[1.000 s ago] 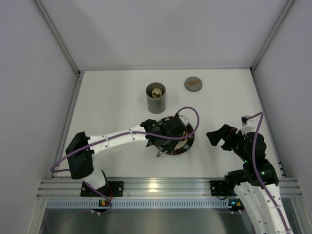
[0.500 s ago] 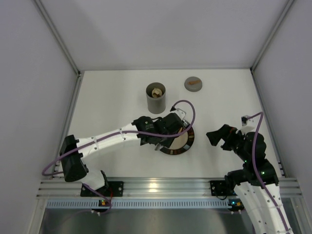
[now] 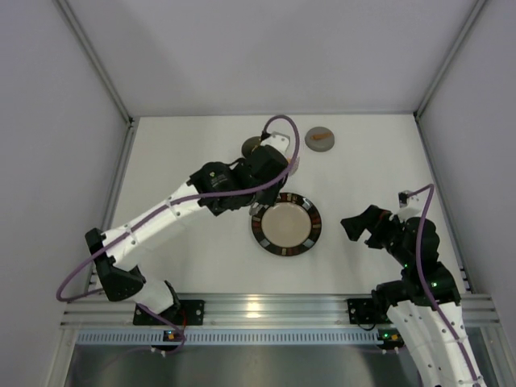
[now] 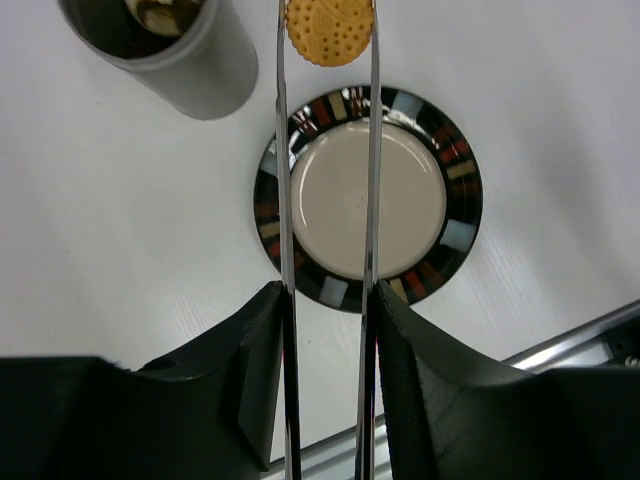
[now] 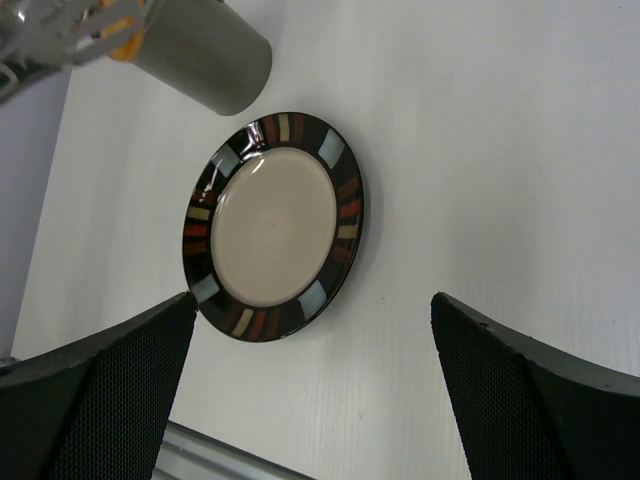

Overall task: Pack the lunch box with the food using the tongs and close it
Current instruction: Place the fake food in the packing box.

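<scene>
Shows left gripper (image 4: 327, 300) clamping tongs (image 4: 283, 200), long axis running straight out ahead, tips pinching round biscuit (image 4: 328, 30); lunch box (image 4: 200, 70) cropped at frame edge; right gripper (image 5: 310, 300) spread wide.

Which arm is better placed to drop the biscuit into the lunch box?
Left. The left gripper holds the tongs, pinching the biscuit close to the lunch box. The right gripper is open and empty, beside the plate.

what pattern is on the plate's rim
The plate rim is black with red, cream and pale-blue blocks; left wrist view.
</scene>
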Available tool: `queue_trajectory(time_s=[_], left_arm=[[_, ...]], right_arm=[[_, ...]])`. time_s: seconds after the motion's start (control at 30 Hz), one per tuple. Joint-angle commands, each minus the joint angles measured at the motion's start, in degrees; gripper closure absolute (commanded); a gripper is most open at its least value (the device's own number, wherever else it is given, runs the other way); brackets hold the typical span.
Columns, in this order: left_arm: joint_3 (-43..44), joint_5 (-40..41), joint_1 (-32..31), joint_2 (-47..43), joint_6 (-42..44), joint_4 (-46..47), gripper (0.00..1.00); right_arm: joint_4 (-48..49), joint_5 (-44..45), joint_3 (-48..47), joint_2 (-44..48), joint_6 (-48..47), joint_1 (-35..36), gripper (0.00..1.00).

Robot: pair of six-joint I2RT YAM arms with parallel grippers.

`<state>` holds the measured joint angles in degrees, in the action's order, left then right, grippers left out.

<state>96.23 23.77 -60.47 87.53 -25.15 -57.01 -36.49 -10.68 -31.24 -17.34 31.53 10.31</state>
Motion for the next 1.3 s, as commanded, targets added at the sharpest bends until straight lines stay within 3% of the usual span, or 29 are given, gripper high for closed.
queue_trajectory(time_s=[0.0,0.37,0.7,1.27], left_arm=[[6.51,1.9,4.03,-0.61,1.68,-1.78,0.57],[10.12,-2.94,17.57,4.05,4.14,0.85,0.57],[5.82,-4.43,19.86,5.81,4.41,4.02,0.52],[7.31,-3.12,20.3,4.76,4.14,3.22,0.49]], right_arm=[[0.72,-0.4,-2.86,-0.41,-0.59,-0.64,0.0],[0.46,-0.13,-3.38,-0.85,-1.03,-0.64,0.01],[-0.07,0.22,-2.94,-0.06,-0.94,-0.64,0.01],[-0.07,0.22,-2.94,-0.06,-0.94,-0.64,0.0]])
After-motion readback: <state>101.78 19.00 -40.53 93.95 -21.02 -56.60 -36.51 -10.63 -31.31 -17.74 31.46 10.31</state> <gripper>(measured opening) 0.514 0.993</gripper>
